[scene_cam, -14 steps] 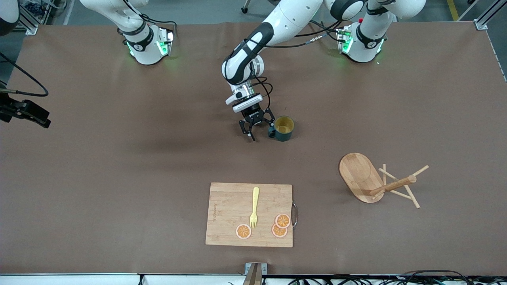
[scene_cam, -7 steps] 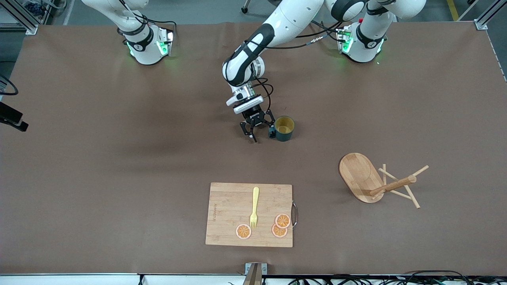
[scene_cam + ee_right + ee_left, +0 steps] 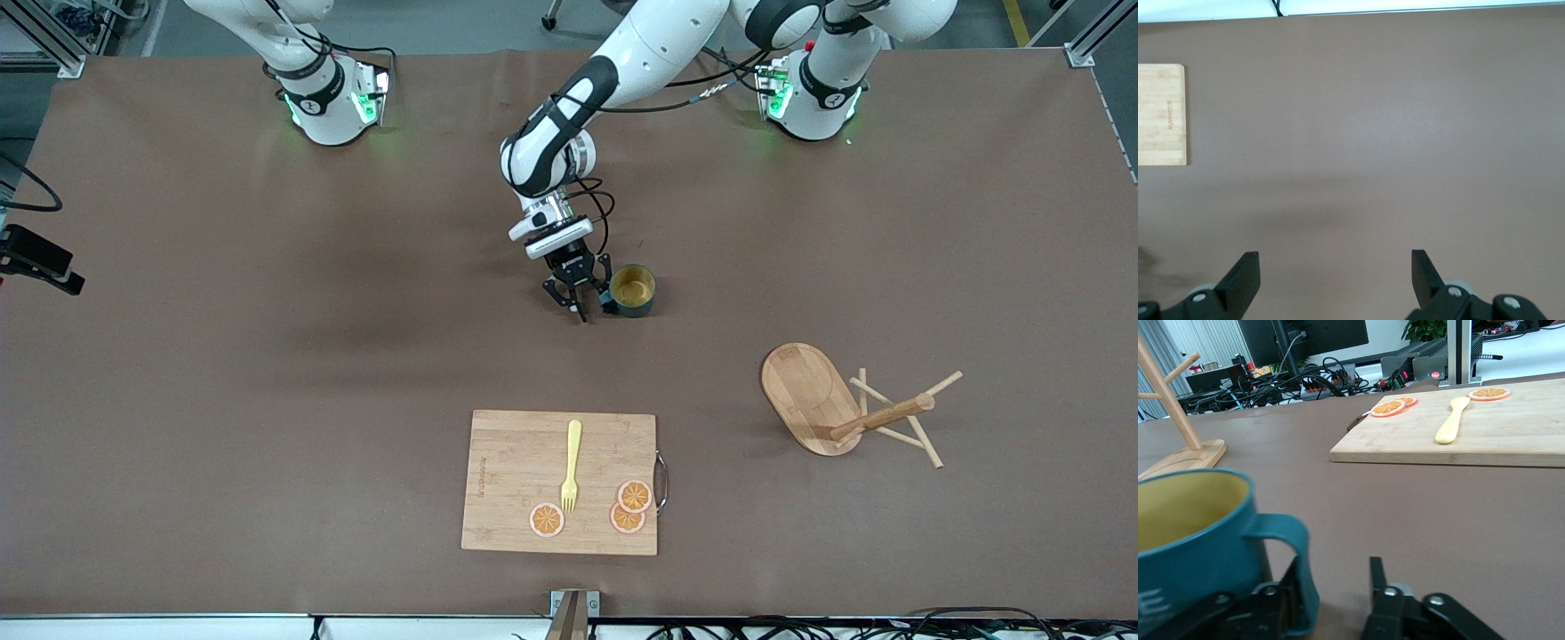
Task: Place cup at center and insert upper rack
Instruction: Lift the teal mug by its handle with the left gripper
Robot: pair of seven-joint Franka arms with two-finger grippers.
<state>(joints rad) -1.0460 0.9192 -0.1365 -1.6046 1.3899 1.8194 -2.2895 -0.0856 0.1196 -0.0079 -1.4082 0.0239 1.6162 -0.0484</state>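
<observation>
The dark teal cup point(image 3: 633, 290) with a yellow inside stands upright near the table's middle. My left gripper point(image 3: 587, 300) is low at the cup's handle, on the side toward the right arm's end. In the left wrist view the handle point(image 3: 1290, 555) sits between the open fingers point(image 3: 1336, 563); one finger is against it, the other stands apart. The upper rack point(image 3: 845, 404), a bamboo mug tree, stands upright on its base toward the left arm's end, nearer the front camera than the cup. My right gripper point(image 3: 1335, 257) is open and empty, high over bare table.
A bamboo cutting board point(image 3: 507, 480) lies near the front edge with a yellow fork point(image 3: 571, 464) and orange slices point(image 3: 633, 496) on it. The board also shows in the left wrist view point(image 3: 1511, 433) and its corner in the right wrist view point(image 3: 1161, 113).
My left gripper's fingers have narrowed and moved in around the cup's handle. The cup has shifted slightly and the rack has stayed in place.
</observation>
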